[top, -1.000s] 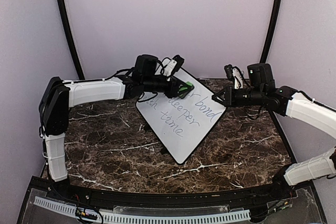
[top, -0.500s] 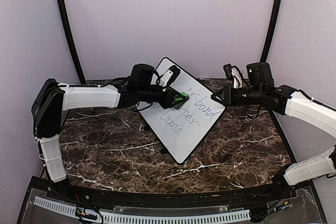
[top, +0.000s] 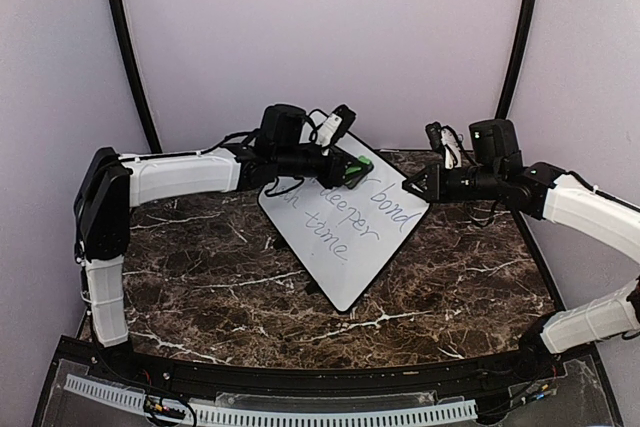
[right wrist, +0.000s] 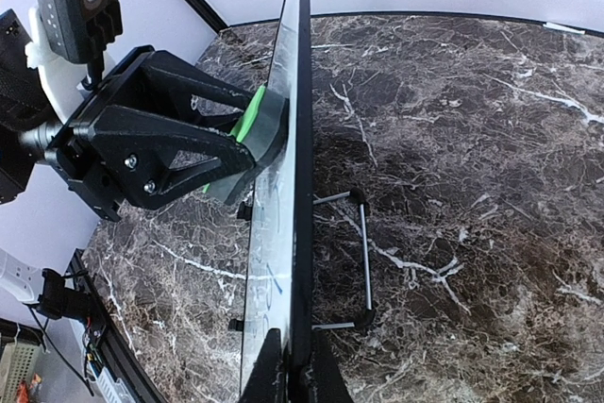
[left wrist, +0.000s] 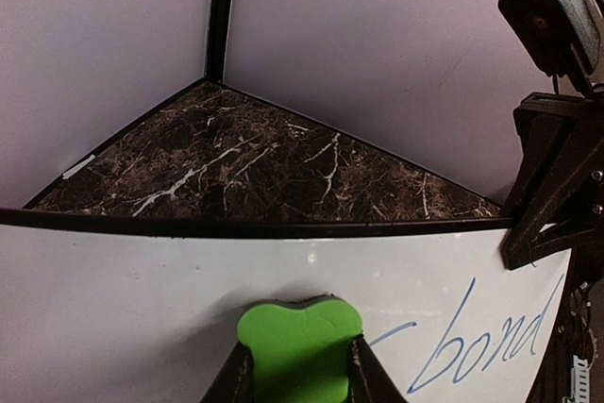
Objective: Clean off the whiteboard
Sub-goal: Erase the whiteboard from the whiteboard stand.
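Pale lilac walls (top: 320,27) are seen closing in a dark brown marble-patterned table (top: 200,287). On it, toward the back centre, the large white rectangular whiteboard with a thin black frame (top: 345,247) is propped at a slant, with one rounded corner turned toward the near edge. Handwritten marker words, "bond", "deeper" and "time", can be read across its face.

The left gripper (top: 350,169) is stretched over the board's upper part. Its jaws are clamped tight on a small bright green eraser block (left wrist: 300,346), and the block is pressed flat against the white surface just left of "bond". Bare white board is seen above and to the left of the block.

On the other side, the right gripper (top: 410,187) is closed onto the board's right-hand edge, the black frame pinched between its fingers. In the right wrist view a thin silver metal stand (right wrist: 363,252) is seen behind the board, resting on the marble.
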Robot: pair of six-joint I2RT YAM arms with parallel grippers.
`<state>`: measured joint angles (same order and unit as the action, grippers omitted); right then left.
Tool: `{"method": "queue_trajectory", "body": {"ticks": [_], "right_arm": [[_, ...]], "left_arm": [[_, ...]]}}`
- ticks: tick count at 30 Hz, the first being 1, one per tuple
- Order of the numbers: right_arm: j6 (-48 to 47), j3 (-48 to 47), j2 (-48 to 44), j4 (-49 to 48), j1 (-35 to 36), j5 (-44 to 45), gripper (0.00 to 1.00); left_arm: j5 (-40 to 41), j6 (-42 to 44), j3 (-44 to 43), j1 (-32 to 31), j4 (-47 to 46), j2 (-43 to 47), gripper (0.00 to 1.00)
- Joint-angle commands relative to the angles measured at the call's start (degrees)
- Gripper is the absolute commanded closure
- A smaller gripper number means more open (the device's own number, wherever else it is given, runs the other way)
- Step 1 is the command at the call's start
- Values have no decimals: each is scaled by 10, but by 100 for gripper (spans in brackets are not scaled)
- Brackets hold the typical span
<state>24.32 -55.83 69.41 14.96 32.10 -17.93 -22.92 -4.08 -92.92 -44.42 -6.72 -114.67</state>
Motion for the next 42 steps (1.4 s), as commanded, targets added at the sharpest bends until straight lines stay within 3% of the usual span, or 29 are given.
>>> {"method": "queue_trajectory", "body": {"ticks": [1,6,11,21,24,28,36,42], "right_arm": [[-103,19,6,2,58,-112,100],[-102,22,10,-5,58,-117,100],[-100,25,11,-11,58,-119,100],[-97,24,4,-6,58,-115,100],[-95,23,1,-2,59,-112,100],[-90,15,0,2,59,-103,100],[-86,4,6,-1,59,-110,100],[-85,4,9,-1,59,-112,100]], "left_arm": [[11,-12,83,-9,37,-3,92],[15,-16,161,-10,20,23,92],[17,-14,168,-11,17,26,92],[16,-4,8,-12,62,-32,92],[13,-6,-1,-12,64,-37,92],[5,-6,25,-14,73,-25,92],[-8,-7,161,-21,24,35,92],[-12,-3,135,-22,19,25,92]]}}
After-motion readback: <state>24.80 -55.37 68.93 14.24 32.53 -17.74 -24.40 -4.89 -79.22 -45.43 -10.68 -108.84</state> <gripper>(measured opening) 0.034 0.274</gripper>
